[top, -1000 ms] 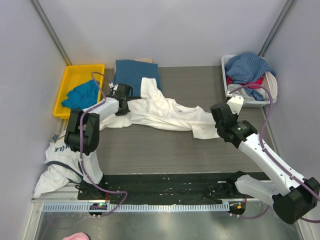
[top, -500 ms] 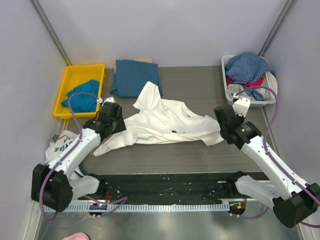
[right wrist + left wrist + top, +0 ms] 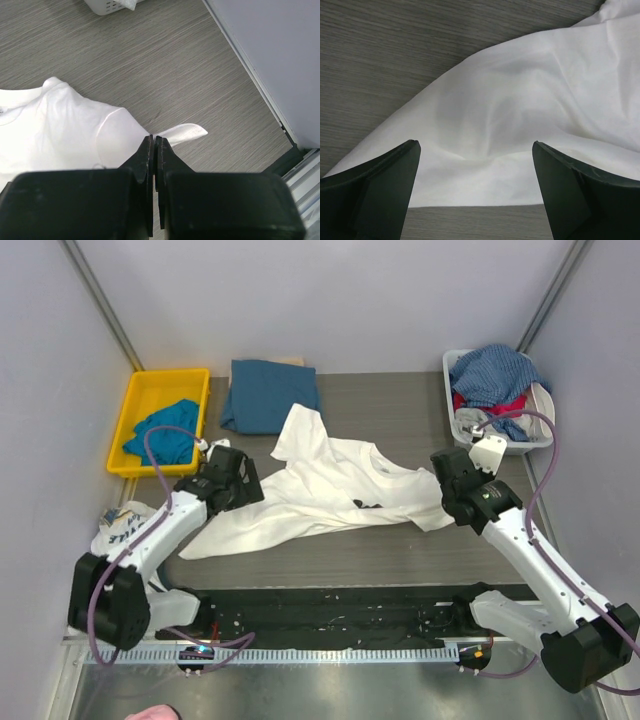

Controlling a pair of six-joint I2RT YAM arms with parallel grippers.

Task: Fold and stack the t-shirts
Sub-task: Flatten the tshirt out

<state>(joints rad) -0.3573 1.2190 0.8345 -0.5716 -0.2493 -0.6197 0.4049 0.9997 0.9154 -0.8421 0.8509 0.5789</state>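
A large white t-shirt (image 3: 320,490) with black marks on the chest lies spread across the middle of the table. My left gripper (image 3: 243,490) is over its left edge, wide open, with the white cloth (image 3: 520,100) lying loose below the gap (image 3: 475,143). At the shirt's right edge my right gripper (image 3: 447,508) is shut (image 3: 153,137), pinching a corner of the white cloth (image 3: 60,120). A folded dark blue t-shirt (image 3: 268,395) lies flat at the back, left of centre.
A yellow bin (image 3: 142,390) holding a teal cloth stands at the back left. A white basket (image 3: 455,425) piled with clothes sits at the back right, its edge also in the right wrist view (image 3: 107,5). Another white garment (image 3: 120,530) hangs off the left table edge.
My left gripper opened and let go of the white t-shirt. Both arms drew the shirt toward the near side first, and it now lies flatter and more spread out.
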